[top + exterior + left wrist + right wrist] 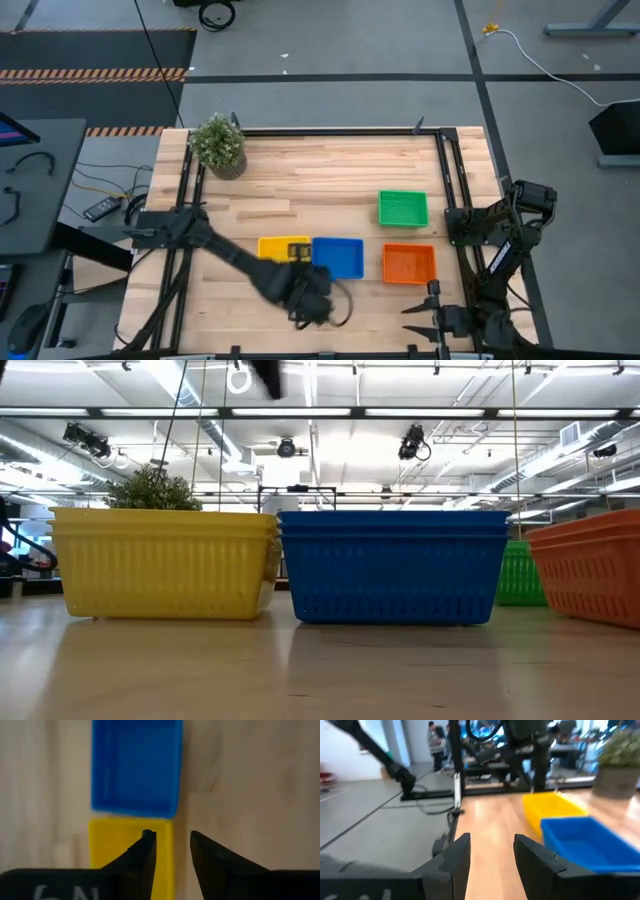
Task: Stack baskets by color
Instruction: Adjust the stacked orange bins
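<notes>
From above, you see four shallow rectangular plastic mesh-sided baskets on the pale wooden table (330,170): a yellow basket (275,245) touching a blue basket (338,256) in a row near the table's front, an orange basket (408,263) just beside the blue one on the right, and a green basket (402,208) set a little farther back, above the orange. A small potted green plant (218,145) stands well apart at the back left corner. Your left gripper (312,300) hangs over the front of the table just ahead of the yellow and blue baskets, while the right gripper (420,306) waits at the front right edge. At table height, you see the yellow basket (165,562) and the blue basket (392,567) side by side and nearly touching, the blue one showing stacked rims, with the green basket (520,572) behind and the orange basket (590,565) at the right; the plant (152,490) peeks over the yellow one. In the left wrist view, your left gripper (171,837) has its jaws parted and holds nothing, poised above the edge of the yellow basket (117,845), with the blue basket (135,765) beyond. In the right wrist view, your right gripper (491,842) also stands parted and empty above bare table, the blue basket (585,842) and yellow basket (552,806) farther off.
</notes>
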You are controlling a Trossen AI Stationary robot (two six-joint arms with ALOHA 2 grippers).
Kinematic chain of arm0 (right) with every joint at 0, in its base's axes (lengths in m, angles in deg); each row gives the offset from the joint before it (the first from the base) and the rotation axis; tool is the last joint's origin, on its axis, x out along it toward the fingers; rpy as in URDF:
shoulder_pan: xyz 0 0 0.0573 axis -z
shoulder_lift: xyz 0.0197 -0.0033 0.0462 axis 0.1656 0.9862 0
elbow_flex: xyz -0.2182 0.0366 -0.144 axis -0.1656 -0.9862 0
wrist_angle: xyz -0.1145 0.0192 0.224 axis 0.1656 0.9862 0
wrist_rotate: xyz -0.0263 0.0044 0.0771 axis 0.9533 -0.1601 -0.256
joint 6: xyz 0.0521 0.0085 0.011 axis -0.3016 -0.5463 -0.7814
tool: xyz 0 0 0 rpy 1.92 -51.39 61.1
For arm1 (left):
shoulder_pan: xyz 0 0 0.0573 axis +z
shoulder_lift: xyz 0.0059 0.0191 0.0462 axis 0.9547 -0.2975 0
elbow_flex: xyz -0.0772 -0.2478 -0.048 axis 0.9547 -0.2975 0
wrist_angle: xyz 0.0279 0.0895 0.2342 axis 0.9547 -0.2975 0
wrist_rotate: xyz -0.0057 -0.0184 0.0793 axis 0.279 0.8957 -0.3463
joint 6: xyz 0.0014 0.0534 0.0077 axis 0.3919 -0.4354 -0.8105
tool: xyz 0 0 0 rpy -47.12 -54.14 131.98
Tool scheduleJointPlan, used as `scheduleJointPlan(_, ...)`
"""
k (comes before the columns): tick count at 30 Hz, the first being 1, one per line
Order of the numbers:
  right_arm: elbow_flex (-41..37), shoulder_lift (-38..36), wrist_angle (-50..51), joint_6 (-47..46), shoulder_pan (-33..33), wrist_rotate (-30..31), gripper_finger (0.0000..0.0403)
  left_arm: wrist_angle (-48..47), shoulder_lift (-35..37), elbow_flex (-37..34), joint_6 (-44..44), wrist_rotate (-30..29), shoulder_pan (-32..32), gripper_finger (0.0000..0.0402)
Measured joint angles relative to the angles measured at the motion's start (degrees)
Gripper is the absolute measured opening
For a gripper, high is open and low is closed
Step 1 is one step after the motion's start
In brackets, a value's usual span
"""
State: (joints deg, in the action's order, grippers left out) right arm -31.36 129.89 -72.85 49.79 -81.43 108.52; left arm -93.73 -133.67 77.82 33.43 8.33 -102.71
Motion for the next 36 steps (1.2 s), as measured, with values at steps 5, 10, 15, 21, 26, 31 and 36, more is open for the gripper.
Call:
scheduleJointPlan(5,0.0,0.0,5.96,-8.67,1.64,-11.41,0.0155,-3.14,1.23,-7.44,10.0,-5.69,-6.85,0.011)
scheduleJointPlan(10,0.02,-0.33,14.97,-19.65,5.26,-26.75,0.0146,-0.54,7.27,-17.76,21.09,-5.04,-12.73,0.0092)
scheduleJointPlan(15,3.17,-1.93,37.01,-38.15,9.2,-42.03,0.0118,10.8,14.98,-30.89,28.96,-4.91,-16.73,0.007)
scheduleJointPlan(21,12.27,-2.34,64.07,-43.46,11.94,-48.6,0.0076,19.36,18.75,-42.88,30.15,-5.3,-16.75,0.0056)
scheduleJointPlan(26,19.31,-2.36,73.59,-38.3,14.54,-53.51,0.006,25.18,18.75,-44.44,18.31,-4.14,-12.78,0.0093)
scheduleJointPlan(31,24.63,-2.36,83.99,-36.83,17.94,-57.83,0.0069,28.98,18.75,-44.4,10.76,-3.71,-7.35,0.0164)
scheduleJointPlan(36,26.4,-2.36,89.68,-35.82,20.29,-58.63,0.0113,28.97,18.58,-44.4,6.96,-2.83,-3.34,0.0219)
